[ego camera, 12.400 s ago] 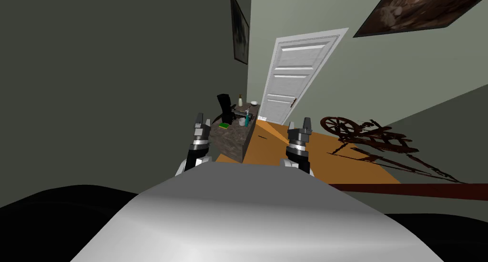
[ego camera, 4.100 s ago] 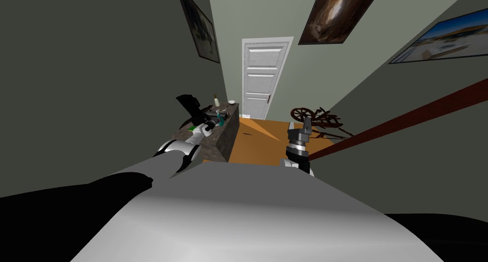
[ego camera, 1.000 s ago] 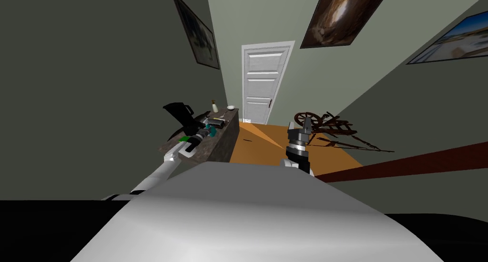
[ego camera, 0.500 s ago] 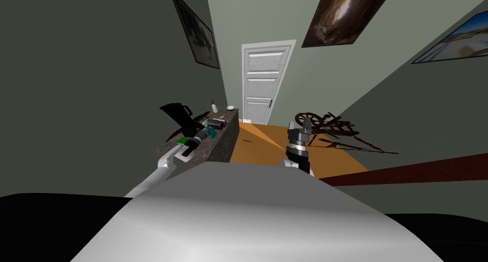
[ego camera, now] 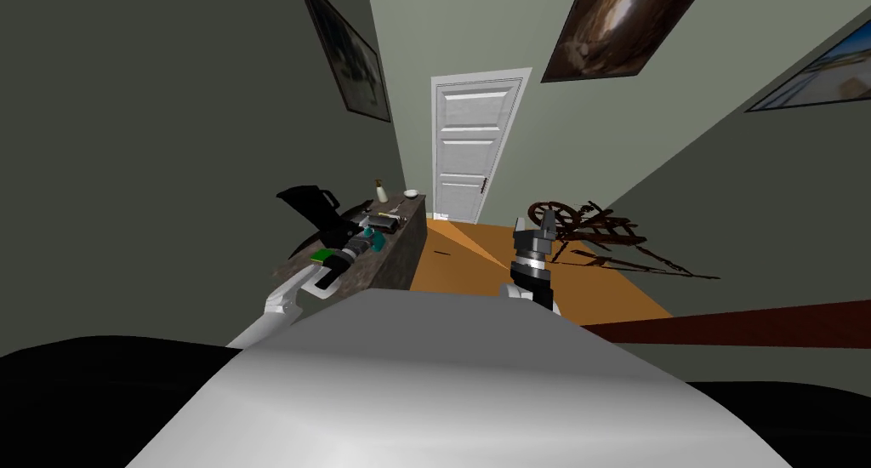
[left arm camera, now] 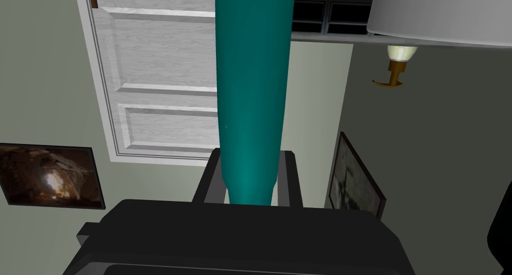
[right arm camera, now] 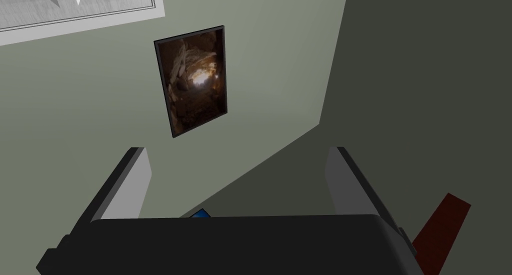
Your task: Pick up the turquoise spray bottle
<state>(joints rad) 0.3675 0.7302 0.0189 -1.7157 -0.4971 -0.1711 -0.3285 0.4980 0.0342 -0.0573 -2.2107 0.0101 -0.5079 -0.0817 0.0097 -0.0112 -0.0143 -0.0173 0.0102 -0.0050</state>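
The turquoise spray bottle [left arm camera: 251, 87] stands between the two fingers of my left gripper [left arm camera: 250, 162], which press its sides near one end. In the head view the left gripper [ego camera: 363, 241] reaches over the dark stone-topped counter [ego camera: 398, 248] at my left, a bit of the teal bottle [ego camera: 368, 231] showing at its tip. Whether the bottle touches the countertop I cannot tell. My right gripper [ego camera: 545, 224] is held up in front of my chest, and its fingers [right arm camera: 137, 179] stand wide apart with nothing between them.
On the counter are a black pitcher [ego camera: 310, 204], a green sponge [ego camera: 323, 255], a dark box [ego camera: 385, 223], a small pale bottle [ego camera: 381, 191] and a white bowl [ego camera: 412, 192]. A white door [ego camera: 466, 152] closes the hallway. A dark spinning wheel [ego camera: 574, 220] stands on the orange floor at right.
My left arm has drawn back a little toward me with the bottle still gripped. My head view has shifted slightly. The right arm has not moved.
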